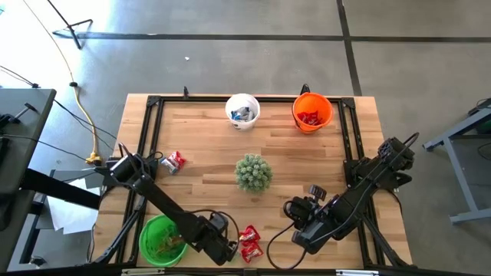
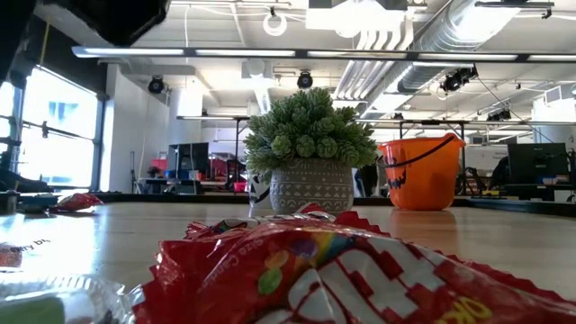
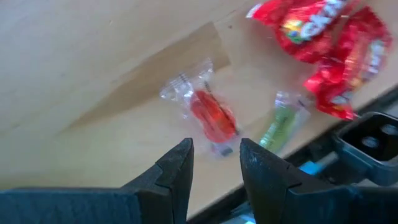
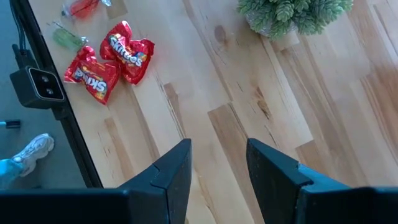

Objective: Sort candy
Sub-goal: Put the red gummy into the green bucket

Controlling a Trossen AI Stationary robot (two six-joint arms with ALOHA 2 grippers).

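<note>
High view: a spiky green plant (image 1: 252, 172) sits at the middle of the wooden table (image 1: 207, 146). Taking it as the dial's centre, a white bucket (image 1: 242, 110) holding blue-and-white sweets stands at twelve o'clock, an orange bucket (image 1: 312, 112) with red packets inside at about one, and a green bucket (image 1: 161, 240) at about eight. One red packet (image 1: 176, 162) lies at nine o'clock near the table's edge. Two red packets (image 1: 250, 243) lie together at six o'clock by the front edge. The left gripper (image 1: 232, 249) hangs just beside that pair, on the green bucket's side. The right gripper (image 1: 295, 208) hovers at about four o'clock over bare wood.

Low view: a red packet (image 2: 360, 274) fills the foreground, with the potted plant (image 2: 310, 148) and the orange bucket (image 2: 418, 171) behind it.

Left wrist view: the left gripper (image 3: 215, 160) has its fingers spread with nothing between them. Just ahead lie a clear-wrapped red sweet (image 3: 208, 115) and a clear-wrapped green sweet (image 3: 277, 124), with the two red packets (image 3: 333, 46) beyond.

Right wrist view: the right gripper (image 4: 217, 163) is spread and empty above bare planks. The two red packets (image 4: 112, 59) lie touching near the table's edge, with small green (image 4: 65, 37) and red (image 4: 81, 7) sweets past them.
</note>
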